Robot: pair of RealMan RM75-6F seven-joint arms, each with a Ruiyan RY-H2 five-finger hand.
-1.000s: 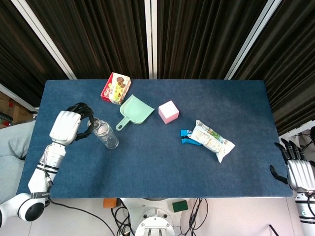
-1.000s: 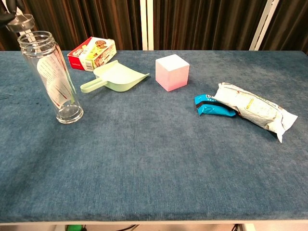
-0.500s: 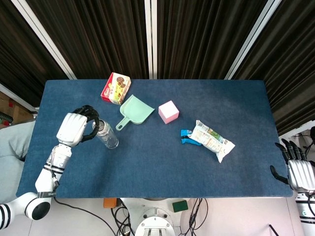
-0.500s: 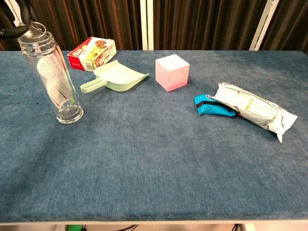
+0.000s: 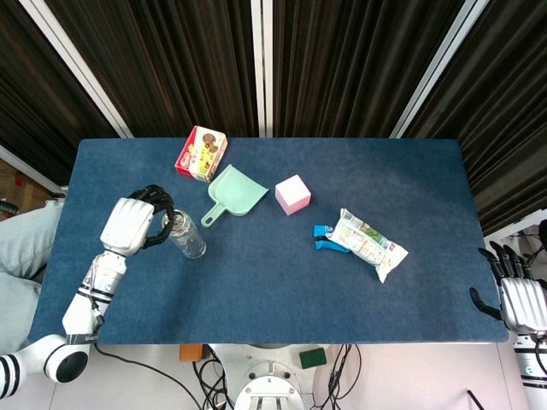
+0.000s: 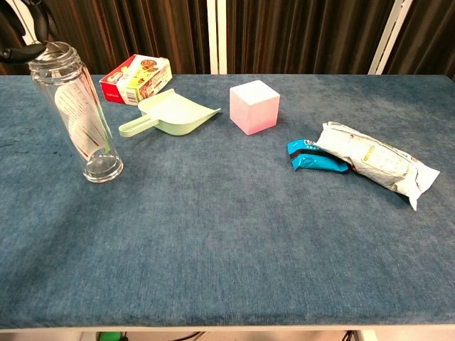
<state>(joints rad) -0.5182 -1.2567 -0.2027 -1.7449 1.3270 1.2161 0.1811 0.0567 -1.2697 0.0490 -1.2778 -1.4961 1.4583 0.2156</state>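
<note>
From the head view I see my left hand (image 5: 130, 226) at the table's (image 5: 282, 273) nine o'clock side, fingers holding a small clear lid-like piece at the mouth of the clear bottle (image 5: 184, 236), which stands at its three o'clock; my right hand (image 5: 520, 301) hangs off the table's four o'clock corner, fingers spread, holding nothing. From the chest view the bottle (image 6: 77, 114) stands tilted at ten o'clock, dark fingertips (image 6: 21, 50) at its rim.

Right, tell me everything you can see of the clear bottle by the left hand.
The clear bottle looks like transparent glass or plastic, tall and cylindrical, with a threaded open mouth and no cap. A white printed label with red and green marks runs down its side. It appears empty. Its base rests on the blue table and it leans slightly. The left hand has dark fingers at its rim.
</note>
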